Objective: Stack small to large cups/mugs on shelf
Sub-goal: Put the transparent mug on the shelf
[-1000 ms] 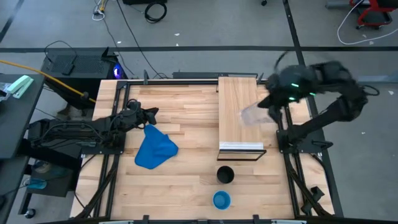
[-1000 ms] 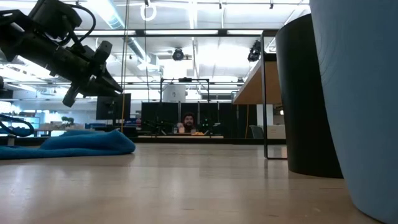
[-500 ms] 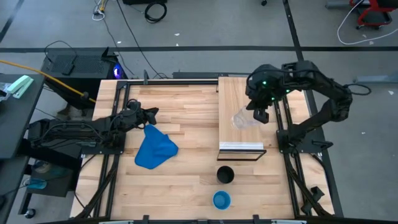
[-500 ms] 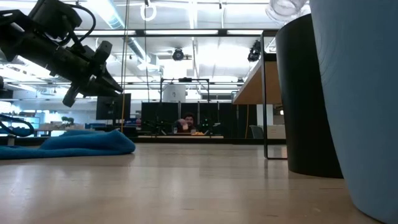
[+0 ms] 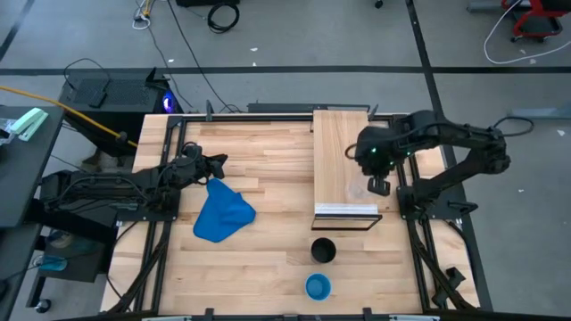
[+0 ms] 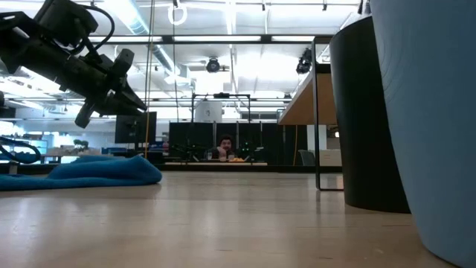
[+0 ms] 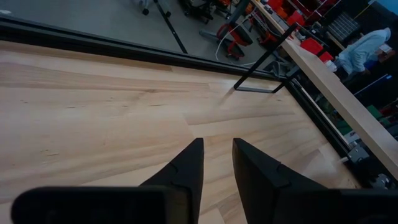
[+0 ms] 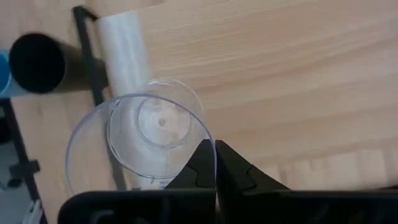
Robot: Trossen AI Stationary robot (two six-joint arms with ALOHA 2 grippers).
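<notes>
The right end effector [image 8: 215, 163] hangs over the shelf [image 5: 339, 143] near its silver front edge, its fingers pinched on the rim of the clear cup [image 8: 142, 142], which hangs mouth-up just beside them (its base is over the plank's right side). The black cup [image 5: 323, 251] stands on the counter [image 5: 259, 259] just off the shelf's front edge, and the light-blue cup [image 5: 318, 286] by the counter's front edge. The left end effector [image 7: 216, 163], fingers slightly apart and empty, waits at the counter's left edge above the blue cloth [image 5: 221, 212].
</notes>
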